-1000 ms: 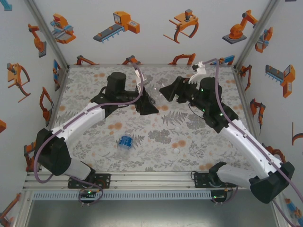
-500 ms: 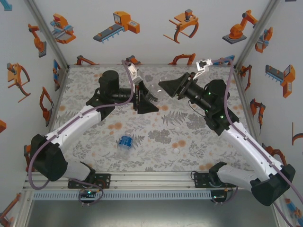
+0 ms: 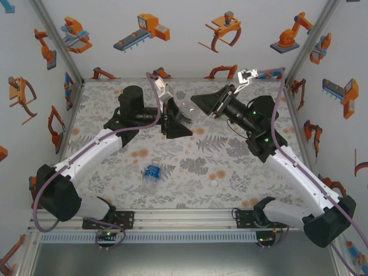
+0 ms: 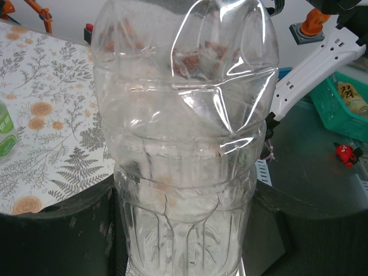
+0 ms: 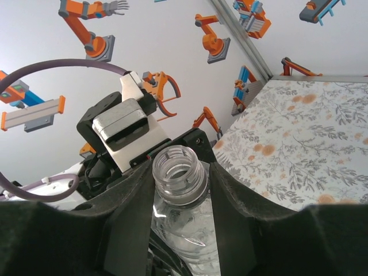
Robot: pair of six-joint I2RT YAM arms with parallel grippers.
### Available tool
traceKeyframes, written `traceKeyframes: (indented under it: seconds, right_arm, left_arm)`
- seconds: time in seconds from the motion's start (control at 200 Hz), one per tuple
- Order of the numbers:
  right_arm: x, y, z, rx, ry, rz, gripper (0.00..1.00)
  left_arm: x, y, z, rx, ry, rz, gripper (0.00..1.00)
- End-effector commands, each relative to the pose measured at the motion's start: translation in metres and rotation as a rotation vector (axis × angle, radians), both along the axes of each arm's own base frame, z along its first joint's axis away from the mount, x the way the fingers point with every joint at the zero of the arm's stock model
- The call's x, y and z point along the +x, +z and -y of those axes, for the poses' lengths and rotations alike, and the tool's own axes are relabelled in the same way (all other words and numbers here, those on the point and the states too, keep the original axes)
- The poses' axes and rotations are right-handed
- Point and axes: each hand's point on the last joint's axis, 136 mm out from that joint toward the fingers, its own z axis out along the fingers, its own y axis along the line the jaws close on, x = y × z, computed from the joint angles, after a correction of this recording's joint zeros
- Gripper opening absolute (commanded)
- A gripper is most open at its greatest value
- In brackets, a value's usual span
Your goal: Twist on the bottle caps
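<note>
left wrist view: colourless bottle (image 4: 184, 149) was dented, body clamped in left gripper (image 3: 172, 122)
right wrist view: open threaded neck (image 5: 178, 171) sat between right gripper (image 3: 202, 104) fingers; contact unclear
axis: roughly level, held above far table (image 3: 115, 172), neck toward right gripper
top view: bottle cap (image 3: 214, 184) lay on table

Far across the table (image 3: 276, 172), the left end effector (image 3: 179, 119) and right end effector (image 3: 200, 105) crowd the middle, the colourless bottle (image 3: 187, 117) between them. The near half lies open, apart from a blue-labelled bottle (image 3: 152, 171) lying left of centre and a white cap (image 3: 214, 184) to its right.
</note>
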Motion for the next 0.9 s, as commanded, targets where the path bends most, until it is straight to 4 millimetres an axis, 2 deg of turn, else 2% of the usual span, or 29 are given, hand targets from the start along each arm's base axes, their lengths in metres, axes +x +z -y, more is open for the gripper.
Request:
traceKeyframes:
  seconds: [0.0,0.24,0.36,0.416,0.491,0.551,0.691,0.896]
  right_arm:
    - [0.002,0.000,-0.002,0.016,0.009,-0.002,0.42]
    - [0.006,-0.003,-0.005,0.010,0.011,-0.006,0.42]
    - [0.008,-0.009,-0.005,-0.007,0.002,-0.022,0.30]
    - [0.009,-0.012,-0.005,-0.023,-0.005,-0.026,0.24]
    - [0.009,-0.013,-0.004,-0.041,-0.011,-0.030,0.17]
    - [0.010,-0.015,-0.003,-0.057,-0.018,-0.038,0.10]
    - [0.011,-0.019,-0.003,-0.092,-0.027,-0.054,0.00]
    - [0.014,-0.023,0.000,-0.112,-0.051,-0.074,0.00]
  left_arm:
    - [-0.019,0.014,0.002,-0.036,-0.081,0.052,0.29]
    - [-0.018,0.012,0.005,-0.032,-0.084,0.046,0.30]
    - [-0.018,0.012,0.006,-0.031,-0.084,0.043,0.33]
    - [-0.016,0.011,0.006,-0.027,-0.078,0.040,0.39]
    - [-0.013,0.009,0.006,-0.016,-0.056,0.037,0.57]
    - [-0.009,0.006,0.006,0.003,-0.035,0.039,0.65]
    - [-0.002,0.000,0.006,0.050,0.008,0.046,0.74]
    - [0.005,-0.005,0.008,0.079,0.031,0.032,0.77]
